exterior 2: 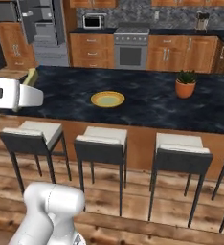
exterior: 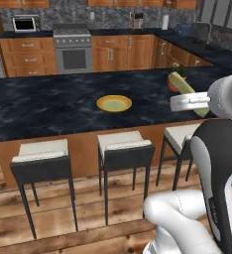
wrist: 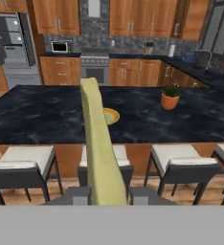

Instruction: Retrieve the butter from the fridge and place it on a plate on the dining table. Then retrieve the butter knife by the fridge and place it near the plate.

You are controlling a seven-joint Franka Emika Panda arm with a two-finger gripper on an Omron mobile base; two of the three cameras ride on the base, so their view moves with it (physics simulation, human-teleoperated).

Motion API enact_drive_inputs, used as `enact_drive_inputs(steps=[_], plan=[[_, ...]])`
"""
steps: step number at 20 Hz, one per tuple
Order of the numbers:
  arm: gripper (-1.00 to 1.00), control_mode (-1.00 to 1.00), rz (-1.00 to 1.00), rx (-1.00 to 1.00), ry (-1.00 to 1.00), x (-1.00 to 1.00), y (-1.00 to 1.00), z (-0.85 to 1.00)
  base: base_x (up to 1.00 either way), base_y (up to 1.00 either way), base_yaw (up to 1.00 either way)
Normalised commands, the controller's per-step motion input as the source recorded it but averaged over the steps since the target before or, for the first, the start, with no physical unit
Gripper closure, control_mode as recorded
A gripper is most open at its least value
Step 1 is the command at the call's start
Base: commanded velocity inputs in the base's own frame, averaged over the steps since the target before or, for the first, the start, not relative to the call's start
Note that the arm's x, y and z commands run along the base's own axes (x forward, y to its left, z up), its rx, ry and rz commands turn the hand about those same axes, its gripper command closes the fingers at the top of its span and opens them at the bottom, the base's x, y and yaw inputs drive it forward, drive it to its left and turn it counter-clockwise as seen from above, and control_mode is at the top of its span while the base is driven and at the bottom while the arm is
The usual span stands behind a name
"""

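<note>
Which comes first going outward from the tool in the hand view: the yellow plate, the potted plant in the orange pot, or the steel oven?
1. Round yellow plate, on the black marble dining table, peeking out beside the pale yellow-green butter stick that the tool grips.
2. Green potted plant in an orange pot, farther back and right.
3. Steel oven, against the back wall.

A: What's out back?
B: Steel oven (exterior: 73, 52) betw wood cabinets (exterior: 124, 51), microwave (exterior: 24, 23) on far counter, left end.
A: Closer in?
B: Potted plant (exterior 2: 185, 83) in orange pot, upright. White-cushion stools (exterior 2: 100, 155) in a row on wood floor (exterior: 63, 213).
</note>
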Motion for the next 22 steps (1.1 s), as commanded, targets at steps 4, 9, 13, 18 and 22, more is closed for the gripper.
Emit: enact_drive_inputs(steps=[4, 9, 13, 18, 22], plan=[[1.00, 1.00, 0.00, 0.00, 0.00, 0.00, 0.00, 0.00, 0.11, -0.46, 0.32], [1.00, 1.00, 0.00, 0.00, 0.00, 0.00, 0.00, 0.00, 0.31, -0.12, 0.07], [1.00, 1.00, 0.00, 0.00, 0.00, 0.00, 0.00, 0.00, 0.57, -0.13, -0.10], [1.00, 1.00, 0.00, 0.00, 0.00, 0.00, 0.00, 0.00, 0.60, -0.12, -0.17], [1.00, 1.00, 0.00, 0.00, 0.00, 0.00, 0.00, 0.00, 0.51, -0.01, -0.17]])
